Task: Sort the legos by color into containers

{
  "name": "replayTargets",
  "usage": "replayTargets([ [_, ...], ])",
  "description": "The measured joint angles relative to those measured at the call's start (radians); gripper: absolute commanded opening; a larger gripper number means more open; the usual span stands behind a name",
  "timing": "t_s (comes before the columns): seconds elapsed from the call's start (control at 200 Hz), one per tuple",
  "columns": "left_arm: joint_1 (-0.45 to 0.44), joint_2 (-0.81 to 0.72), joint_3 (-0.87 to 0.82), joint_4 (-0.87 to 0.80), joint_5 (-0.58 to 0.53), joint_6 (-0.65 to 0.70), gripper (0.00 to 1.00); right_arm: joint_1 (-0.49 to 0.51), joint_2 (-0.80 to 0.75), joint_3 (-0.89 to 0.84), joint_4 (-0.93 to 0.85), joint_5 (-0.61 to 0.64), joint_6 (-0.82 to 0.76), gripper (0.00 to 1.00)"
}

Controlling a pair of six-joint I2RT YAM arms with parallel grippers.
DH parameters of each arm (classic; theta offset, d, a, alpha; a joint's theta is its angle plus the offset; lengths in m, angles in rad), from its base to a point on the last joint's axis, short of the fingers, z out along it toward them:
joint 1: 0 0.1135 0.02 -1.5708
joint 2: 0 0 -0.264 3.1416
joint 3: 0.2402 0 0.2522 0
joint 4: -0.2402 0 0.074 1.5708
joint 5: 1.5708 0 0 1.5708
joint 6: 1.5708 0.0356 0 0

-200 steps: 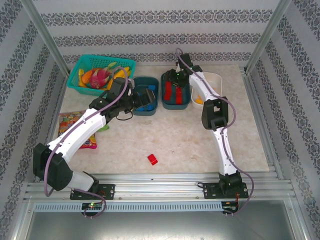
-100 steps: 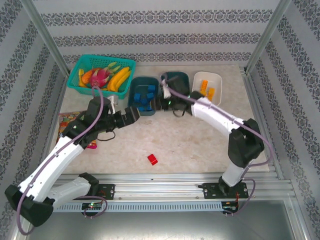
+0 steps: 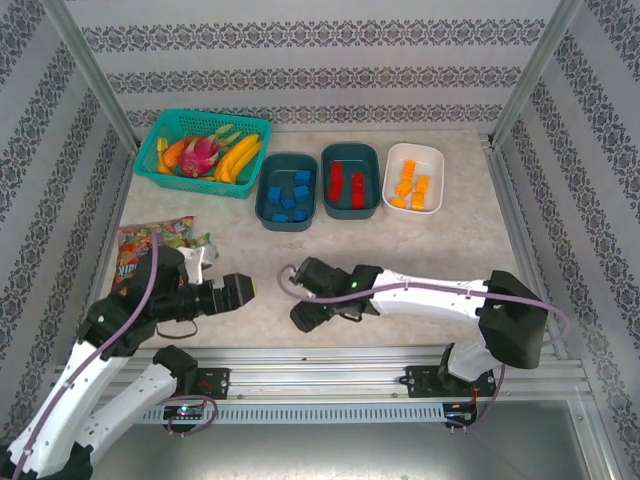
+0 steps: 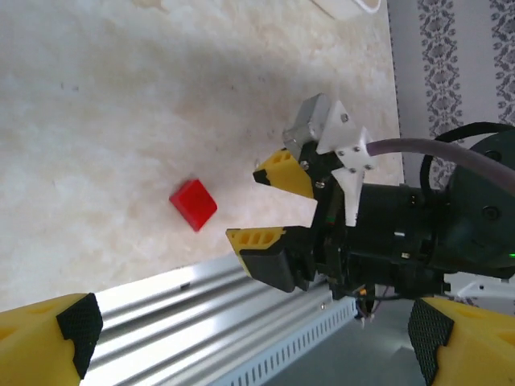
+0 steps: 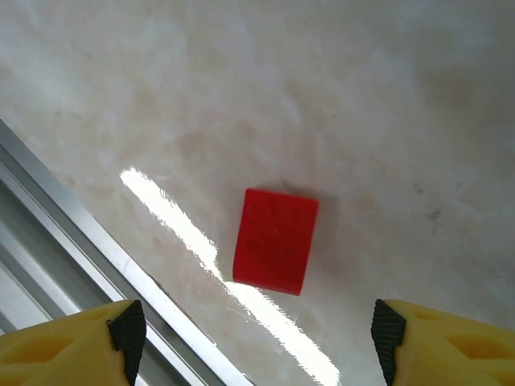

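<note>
One red lego (image 5: 275, 240) lies flat on the table close to the front rail. My right gripper (image 5: 253, 338) hangs just above it, open, one fingertip on either side and touching nothing. From above, that right gripper (image 3: 303, 316) sits low at the table's near edge. The left wrist view has the same lego (image 4: 193, 203) just left of the right gripper (image 4: 261, 207). My left gripper (image 3: 240, 290) is open and empty, held to the left. At the back stand a teal tub (image 3: 268, 205) of blue legos, a teal tub (image 3: 372, 190) of red ones and a white tub (image 3: 432, 165) of orange ones.
A light teal mesh basket (image 3: 160, 135) of toy fruit stands at the back left. A colourful candy bag (image 3: 145, 245) lies by the left edge, beside my left arm. The metal front rail (image 3: 330, 355) runs just in front of the red lego.
Both arms have pulled back from the tubs to the table's near edge. The right gripper has come down over the loose red lego and spread wider. The left gripper stayed open.
</note>
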Motion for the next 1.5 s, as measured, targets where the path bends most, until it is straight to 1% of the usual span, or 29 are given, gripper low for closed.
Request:
replayTargets([
  [0.105, 0.0, -0.031, -0.01, -0.025, 0.003, -0.015, 1.0, 0.04, 0.104, 0.037, -0.023, 0.031, 0.003, 0.76],
  [0.2, 0.0, -0.056, -0.012, -0.043, 0.003, -0.029, 1.0, 0.057, 0.195, 0.087, -0.054, 0.062, 0.012, 0.74],
  [0.335, 0.0, -0.082, -0.012, -0.062, 0.002, -0.042, 1.0, 0.057, 0.261, 0.131, -0.1, 0.119, 0.029, 0.7],
  [0.515, 0.0, -0.086, -0.012, -0.07, -0.002, -0.052, 1.0, 0.057, 0.289, 0.163, -0.121, 0.134, 0.035, 0.55],
  [0.629, 0.0, -0.086, -0.012, -0.07, -0.002, -0.064, 1.0, 0.059, 0.296, 0.172, -0.124, 0.122, 0.043, 0.43],
  [0.804, 0.0, -0.086, -0.014, -0.069, -0.002, -0.072, 1.0, 0.046, 0.297, 0.172, -0.116, 0.101, 0.046, 0.32],
  [0.949, 0.0, -0.085, -0.026, -0.066, -0.002, -0.079, 1.0, 0.014, 0.289, 0.173, -0.113, 0.101, 0.044, 0.31],
  [1.064, 0.0, -0.064, -0.028, -0.04, -0.001, -0.087, 1.0, -0.039, 0.24, 0.174, -0.124, 0.103, 0.044, 0.31],
  [1.184, 0.0, 0.016, -0.027, 0.031, -0.001, -0.09, 1.0, -0.135, 0.14, 0.204, -0.133, 0.095, 0.043, 0.31],
  [1.254, 0.0, 0.091, -0.026, 0.096, -0.001, -0.09, 1.0, -0.217, 0.101, 0.257, -0.13, 0.073, 0.04, 0.31],
  [1.349, 0.0, 0.221, -0.009, 0.194, -0.001, -0.091, 1.0, -0.346, 0.095, 0.341, -0.116, 0.026, 0.037, 0.31],
  [1.459, 0.0, 0.406, 0.054, 0.323, -0.004, -0.091, 1.0, -0.51, 0.151, 0.464, -0.108, -0.043, 0.038, 0.31],
  [1.499, 0.0, 0.463, 0.08, 0.365, -0.008, -0.091, 1.0, -0.547, 0.182, 0.509, -0.108, -0.059, 0.038, 0.3],
])
